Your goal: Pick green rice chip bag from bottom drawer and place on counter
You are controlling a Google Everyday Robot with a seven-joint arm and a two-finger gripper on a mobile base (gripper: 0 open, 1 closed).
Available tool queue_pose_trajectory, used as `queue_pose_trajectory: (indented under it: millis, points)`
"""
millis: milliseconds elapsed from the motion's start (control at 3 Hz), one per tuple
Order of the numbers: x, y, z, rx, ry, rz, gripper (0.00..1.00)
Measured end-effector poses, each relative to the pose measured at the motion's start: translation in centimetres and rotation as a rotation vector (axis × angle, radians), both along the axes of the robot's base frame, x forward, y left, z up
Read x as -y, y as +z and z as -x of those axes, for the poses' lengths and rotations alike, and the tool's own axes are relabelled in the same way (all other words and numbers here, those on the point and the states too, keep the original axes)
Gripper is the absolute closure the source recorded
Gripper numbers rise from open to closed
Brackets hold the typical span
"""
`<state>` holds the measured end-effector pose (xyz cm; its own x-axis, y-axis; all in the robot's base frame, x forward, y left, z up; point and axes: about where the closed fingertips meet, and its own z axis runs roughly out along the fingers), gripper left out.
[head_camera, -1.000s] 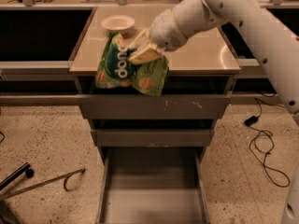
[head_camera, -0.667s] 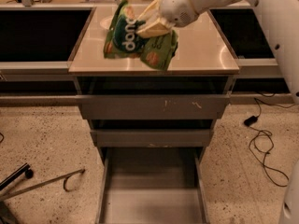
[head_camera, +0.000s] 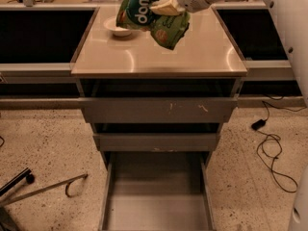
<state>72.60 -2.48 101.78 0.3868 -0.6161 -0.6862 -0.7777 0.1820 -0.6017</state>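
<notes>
The top edge cuts off the gripper, which is clamped on the bag above the counter's back. The bag half hides a bowl. The drawer stands open below.

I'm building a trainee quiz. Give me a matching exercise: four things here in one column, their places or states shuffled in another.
1. crinkly bright-green rice chip bag
2. small white round bowl
3. lowest grey metal drawer
4. thin black cable

A. pulled open
B. on the speckled floor
C. held by the gripper above the glossy beige counter
D. resting on the counter

Pairs: 1-C, 2-D, 3-A, 4-B
</notes>
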Motion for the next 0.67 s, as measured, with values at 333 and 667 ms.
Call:
queue_pose_trajectory:
  millis: [333, 667]
  points:
    - [-0.2, -1.2, -1.0, -0.002, 0.007, -0.001, 1.00]
    - [0.9, -6.3, -5.5, -0.013, -0.063, 0.033, 1.00]
